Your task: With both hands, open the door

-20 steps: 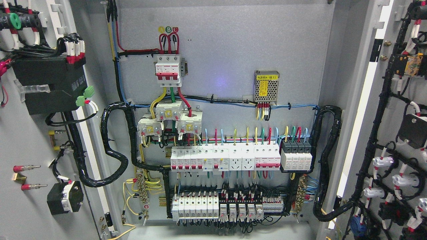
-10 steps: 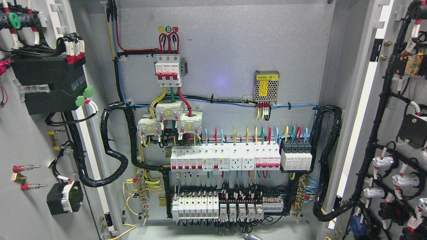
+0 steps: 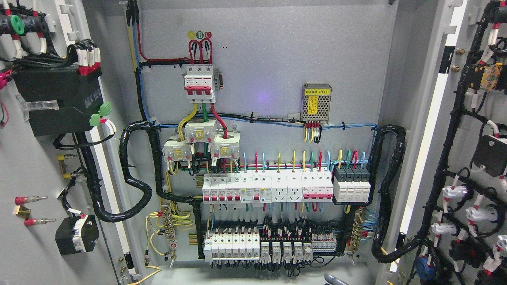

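Here both doors of the electrical cabinet stand swung wide, showing their inner faces at either edge of the head view. The left door carries a black box with red-and-white terminals on top, green connectors at its side, a smaller black-and-white unit lower down, and a thick black cable loop running into the cabinet.

Inside, the grey back panel holds a red-and-white breaker at upper left with three white transformer blocks below it, a perforated metal power supply with a yellow label at upper right, a row of white breakers and sockets across the middle, and a lower row of white breakers and black terminals. Coloured wires rise from the middle row.

The right door bears black cable bundles and white-capped fittings.

At the bottom edge, right of the middle, a small grey tip of something pokes into view; I cannot tell whether it is a hand, which side it belongs to, or how it is posed. It touches nothing visible.
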Controlling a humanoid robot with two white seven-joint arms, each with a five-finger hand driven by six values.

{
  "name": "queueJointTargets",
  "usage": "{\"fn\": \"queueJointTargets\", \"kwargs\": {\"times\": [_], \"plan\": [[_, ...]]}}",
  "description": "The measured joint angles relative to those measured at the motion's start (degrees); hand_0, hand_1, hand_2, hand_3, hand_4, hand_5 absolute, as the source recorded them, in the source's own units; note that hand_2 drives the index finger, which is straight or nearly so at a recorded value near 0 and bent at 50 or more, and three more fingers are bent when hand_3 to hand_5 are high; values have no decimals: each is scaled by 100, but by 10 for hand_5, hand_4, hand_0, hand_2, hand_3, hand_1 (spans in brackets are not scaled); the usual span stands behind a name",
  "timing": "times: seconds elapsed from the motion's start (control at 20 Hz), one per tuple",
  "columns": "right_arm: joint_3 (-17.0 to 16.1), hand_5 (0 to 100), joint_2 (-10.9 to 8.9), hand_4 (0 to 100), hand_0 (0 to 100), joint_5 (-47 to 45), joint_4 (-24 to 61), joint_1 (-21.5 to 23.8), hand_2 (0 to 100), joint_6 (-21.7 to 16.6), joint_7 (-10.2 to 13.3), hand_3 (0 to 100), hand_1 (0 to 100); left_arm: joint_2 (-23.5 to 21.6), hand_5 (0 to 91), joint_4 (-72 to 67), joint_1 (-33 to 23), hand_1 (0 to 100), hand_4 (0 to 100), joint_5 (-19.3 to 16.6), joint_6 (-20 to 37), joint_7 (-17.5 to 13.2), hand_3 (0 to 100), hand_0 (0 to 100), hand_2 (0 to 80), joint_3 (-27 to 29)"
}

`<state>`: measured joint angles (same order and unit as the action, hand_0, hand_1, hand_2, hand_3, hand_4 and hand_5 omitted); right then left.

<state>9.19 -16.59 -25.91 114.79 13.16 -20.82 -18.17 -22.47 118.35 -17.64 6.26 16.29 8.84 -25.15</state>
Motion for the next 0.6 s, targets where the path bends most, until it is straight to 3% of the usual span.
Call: {"fn": "queueJointTargets", "kwargs": {"times": [0.4, 0.6], "plan": [[-440, 0, -32, 0, 191, -161, 78, 177, 0, -465, 10, 0, 0, 16, 0, 87, 340, 0, 0, 0, 136, 6, 0, 0, 0, 1], [-586, 0, -44, 0, 191, -465, 156, 213, 0, -506, 270, 0, 0, 43, 0, 113, 484, 0, 0, -1, 144, 15, 0, 0, 0, 23]]}}
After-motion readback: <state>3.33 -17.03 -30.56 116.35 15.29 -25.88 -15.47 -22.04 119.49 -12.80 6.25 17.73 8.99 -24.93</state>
